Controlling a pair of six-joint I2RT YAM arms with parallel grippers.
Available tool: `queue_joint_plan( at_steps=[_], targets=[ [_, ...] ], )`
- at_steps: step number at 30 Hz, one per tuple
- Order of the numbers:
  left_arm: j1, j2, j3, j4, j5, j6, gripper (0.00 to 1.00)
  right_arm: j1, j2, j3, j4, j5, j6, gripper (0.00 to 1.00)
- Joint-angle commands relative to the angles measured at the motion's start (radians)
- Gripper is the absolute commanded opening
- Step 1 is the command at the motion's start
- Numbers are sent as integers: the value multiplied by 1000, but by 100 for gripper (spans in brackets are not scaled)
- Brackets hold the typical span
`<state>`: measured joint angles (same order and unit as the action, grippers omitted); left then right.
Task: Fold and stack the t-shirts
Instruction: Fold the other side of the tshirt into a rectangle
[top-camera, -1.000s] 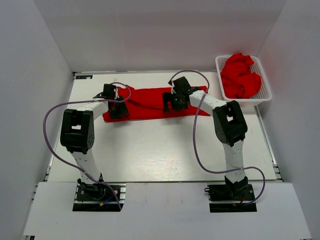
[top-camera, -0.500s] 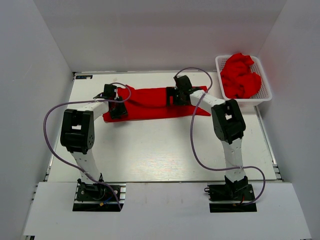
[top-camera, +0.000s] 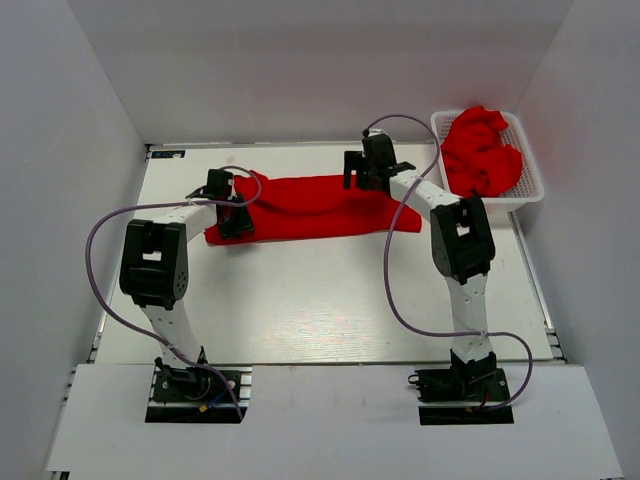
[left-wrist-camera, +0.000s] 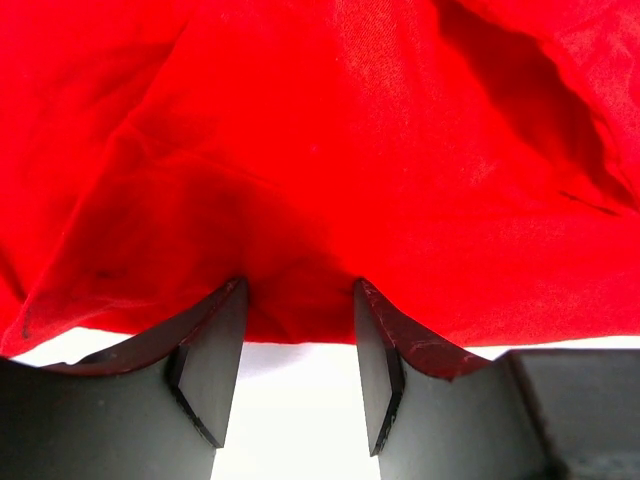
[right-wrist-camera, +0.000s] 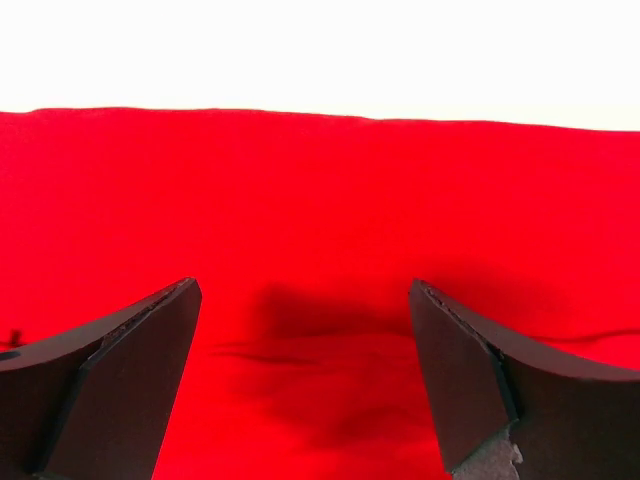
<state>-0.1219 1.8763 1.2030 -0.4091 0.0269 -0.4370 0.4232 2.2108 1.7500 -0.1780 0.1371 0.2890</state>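
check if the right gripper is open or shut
Open: the right gripper has its fingers wide apart over the red t-shirt, holding nothing.

Change is on the right side only: the right pincer has left the mid-right of the spread t-shirt, where it sat a second ago. It has travelled in two stages away from the arm bases, and now stands at the shirt's far hem, fingers wide apart over flat cloth with bare desk just beyond. The forearm swung out with it, uncovering more of the shirt's right half from above, and the purple cable loop has lifted and shifted right, now arching close to the white lattice basket.
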Motion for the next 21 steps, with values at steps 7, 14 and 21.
queue_joint_plan(
  at_steps=[7, 14, 21],
  targets=[
    [4, -108, 47, -57, -10, 43, 74, 2, -235, -208, -54, 30, -33, 90],
    [4, -19, 222, -68, 27, 64, 75, -1, -269, -294, -66, 32, -8, 90],
    [-7, 95, 300, -43, 105, 112, 63, -9, -272, -280, -77, 65, -22, 90]
  ],
)
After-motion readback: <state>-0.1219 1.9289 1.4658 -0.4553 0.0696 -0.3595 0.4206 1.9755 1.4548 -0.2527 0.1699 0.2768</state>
